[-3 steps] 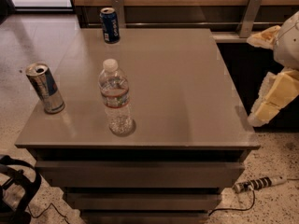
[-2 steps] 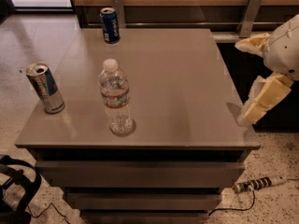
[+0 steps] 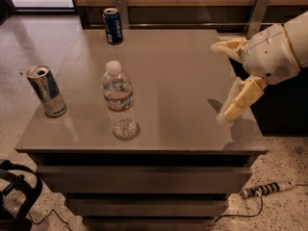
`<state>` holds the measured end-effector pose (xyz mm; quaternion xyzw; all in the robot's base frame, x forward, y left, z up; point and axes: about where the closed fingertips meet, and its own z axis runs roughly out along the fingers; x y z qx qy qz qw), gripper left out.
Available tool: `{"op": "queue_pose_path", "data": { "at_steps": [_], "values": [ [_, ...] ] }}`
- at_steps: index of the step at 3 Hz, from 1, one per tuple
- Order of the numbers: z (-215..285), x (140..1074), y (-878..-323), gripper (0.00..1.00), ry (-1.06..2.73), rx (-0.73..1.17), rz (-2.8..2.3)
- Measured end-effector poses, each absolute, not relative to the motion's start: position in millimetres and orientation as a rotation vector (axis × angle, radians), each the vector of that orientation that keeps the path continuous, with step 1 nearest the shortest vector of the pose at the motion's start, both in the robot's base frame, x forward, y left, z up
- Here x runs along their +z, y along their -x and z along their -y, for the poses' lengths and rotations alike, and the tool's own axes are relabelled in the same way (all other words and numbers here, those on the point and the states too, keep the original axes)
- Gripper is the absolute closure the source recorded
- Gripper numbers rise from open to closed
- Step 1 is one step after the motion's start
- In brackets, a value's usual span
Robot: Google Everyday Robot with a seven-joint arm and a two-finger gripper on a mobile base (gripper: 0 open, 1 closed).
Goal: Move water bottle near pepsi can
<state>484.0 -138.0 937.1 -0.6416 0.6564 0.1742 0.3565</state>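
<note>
Gripper sits over the right edge of the grey table, with the white wrist and arm coming in from the right side of the camera view. Fingers are spread wide and nothing is between them: the upper finger points left over the tabletop, and the lower finger angles down with its tip well above the surface over the table's front-right part; that tip doesn't touch. Water bottle stands upright with its white cap on, well apart from the fingers, off to their left across bare tabletop and about level with the lower finger, toward the front edge. No contact between it and either finger. Pepsi can stands upright at the back edge of the table, well to the left of the fingers and further back than the upper one, and also well apart from the bottle, almost straight behind it. Silver-and-blue can stands at the table's left edge, slightly tilted in view, on the far side of the bottle from the fingers and the thing furthest from them. Below the fingers, off the table, a power strip lies on the speckled floor with its cord trailing left. Black bag is on the floor at the bottom-left corner.
</note>
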Motion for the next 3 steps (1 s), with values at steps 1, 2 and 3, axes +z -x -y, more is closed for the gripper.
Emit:
{"op": "queue_pose_path", "data": {
  "at_steps": [1,2,3],
  "values": [
    [109.8,932.4,-482.3,0.0,1.605,0.534,-1.637],
    [104.1,932.6,-482.0,0.0,1.597,0.546,-1.629],
    [102.3,932.0,-482.3,0.0,1.599,0.551,-1.625]
  ]
}}
